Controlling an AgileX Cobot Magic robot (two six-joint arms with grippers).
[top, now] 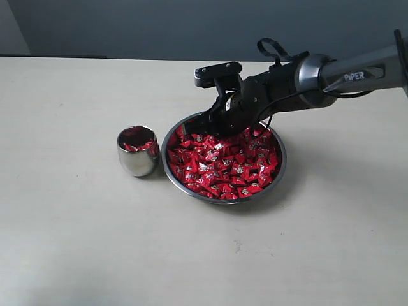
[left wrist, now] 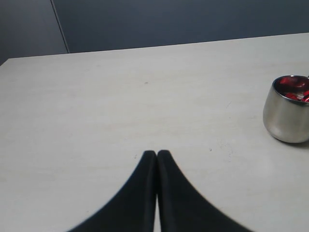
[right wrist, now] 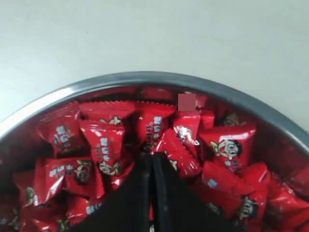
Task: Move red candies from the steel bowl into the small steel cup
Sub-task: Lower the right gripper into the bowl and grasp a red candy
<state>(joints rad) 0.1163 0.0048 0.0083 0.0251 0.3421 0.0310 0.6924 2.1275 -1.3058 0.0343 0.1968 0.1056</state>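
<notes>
Right hand (right wrist: 152, 157), clenched, hangs over the steel bowl's (right wrist: 145, 78) red candies (top: 223, 164); small steel cup (top: 138, 153) stands just left of the bowl.

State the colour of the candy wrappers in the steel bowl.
The candies are shiny red with pale marks; right wrist view.

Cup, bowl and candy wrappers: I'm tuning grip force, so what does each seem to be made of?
The cup looks like polished metal, likely steel; its sides mirror the table. The bowl seems to be the same shiny metal, with a thin bright rim. The candies have wrappers that look like glossy plastic or foil film: they crinkle, catch highlights and have serrated ends.
</notes>
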